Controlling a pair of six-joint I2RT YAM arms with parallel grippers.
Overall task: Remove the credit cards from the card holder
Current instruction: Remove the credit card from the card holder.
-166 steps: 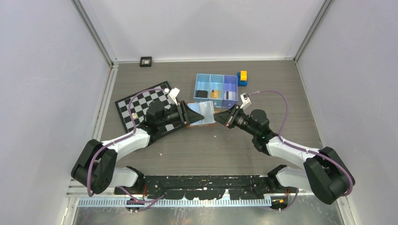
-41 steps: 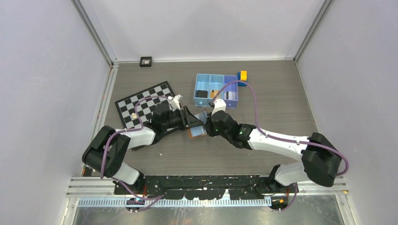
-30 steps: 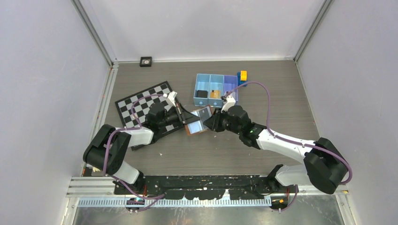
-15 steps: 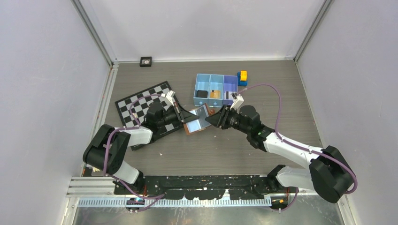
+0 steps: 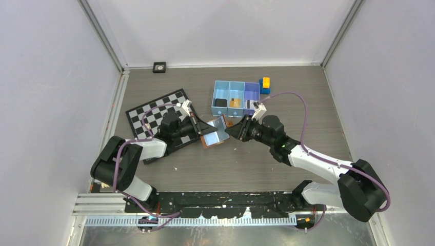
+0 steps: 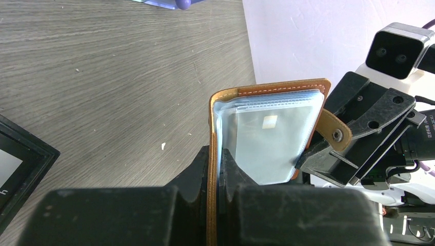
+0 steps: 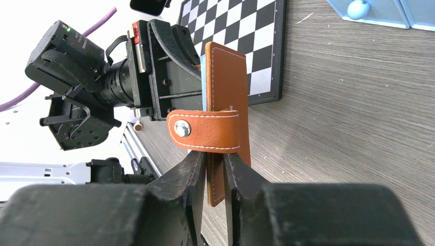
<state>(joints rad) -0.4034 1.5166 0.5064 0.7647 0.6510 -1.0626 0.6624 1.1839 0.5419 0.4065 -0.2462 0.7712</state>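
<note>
The card holder (image 5: pixel 214 133), brown leather with pale blue clear sleeves inside, hangs open between my two grippers above the table. My left gripper (image 5: pixel 202 130) is shut on one brown cover (image 6: pixel 216 156); the sleeves (image 6: pixel 267 141) fan out beyond it. My right gripper (image 5: pixel 229 131) is closing on the other brown cover, just under the snap strap (image 7: pixel 205 130), with the fingertips (image 7: pixel 197 164) close to the leather. No credit card shows clearly inside the sleeves. Flat dark, tan and grey pieces lie in the blue tray's compartments.
The blue three-compartment tray (image 5: pixel 236 84) stands behind the grippers, with a yellow-and-blue block (image 5: pixel 265 84) at its right. A checkerboard (image 5: pixel 154 110) lies under the left arm. A small black square (image 5: pixel 160 66) sits at the back wall.
Over the last second my right gripper drew back to the right. In the last half second my right gripper's fingers have moved closer together.
</note>
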